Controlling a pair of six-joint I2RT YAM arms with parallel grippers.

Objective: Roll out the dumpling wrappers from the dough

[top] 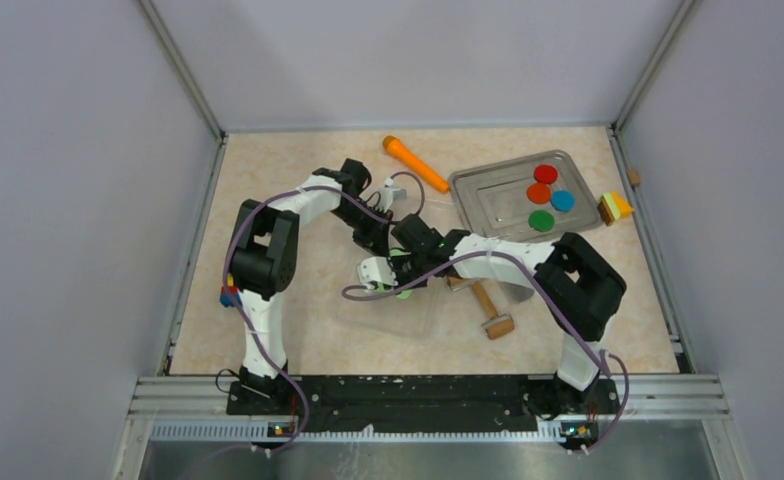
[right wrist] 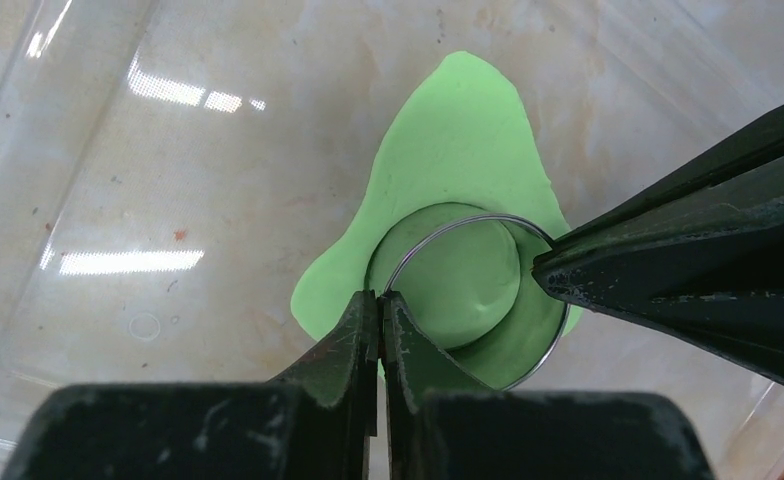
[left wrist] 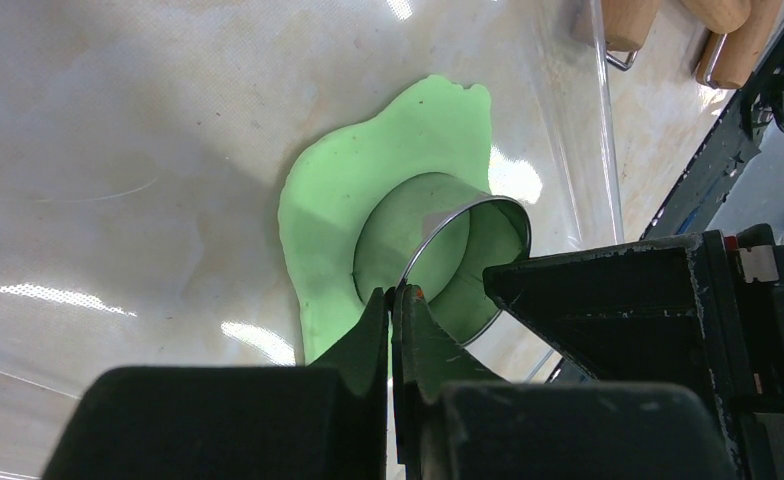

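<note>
The left tool (left wrist: 392, 295) is closed, its two fingers pinching the wall of a metal ring (left wrist: 423, 225). The ring stands on the dough (left wrist: 333, 210), a thin, irregular light-green sheet that spreads out from under the ring, with a round patch of the same dough enclosed inside it. Ring and dough rest on a clear mat (top: 368, 325) laid on the tabletop (top: 268, 170). The right tool (right wrist: 380, 298) is likewise clamped on the ring's wall, on the side across from the left one, so the ring sits between the two. Near the ring, to its right, lies a wooden roller (top: 485, 305). Beyond the ring and slightly right is an orange rod (top: 415, 163). Well to the right of the ring stands a metal tray (top: 493, 200) holding a red disc (top: 545, 173), an orange-red disc (top: 538, 193), a blue disc (top: 562, 200) and a dark green disc (top: 540, 220). A small coloured block (top: 615, 207) sits farther right still.
</note>
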